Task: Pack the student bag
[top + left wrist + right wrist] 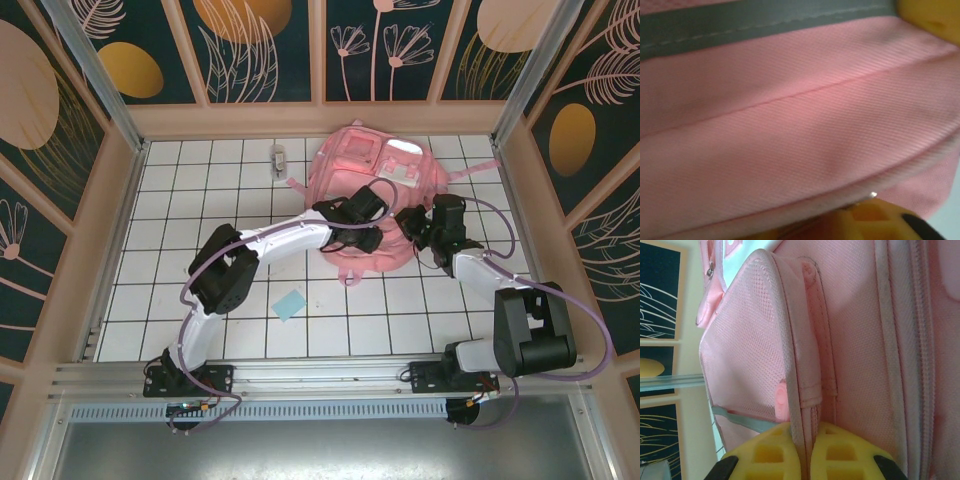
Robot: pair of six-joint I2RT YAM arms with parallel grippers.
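One student bag on white-tiled table | floral walls | right gripper pinching it | left gripper unclear

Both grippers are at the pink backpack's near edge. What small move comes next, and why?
Probably close the left gripper on the fold of the soft pink backpack lying between its yellow fingers. The right gripper is clamped on a pink seam, so a second firm hold would likely let the arms pull the bag open.
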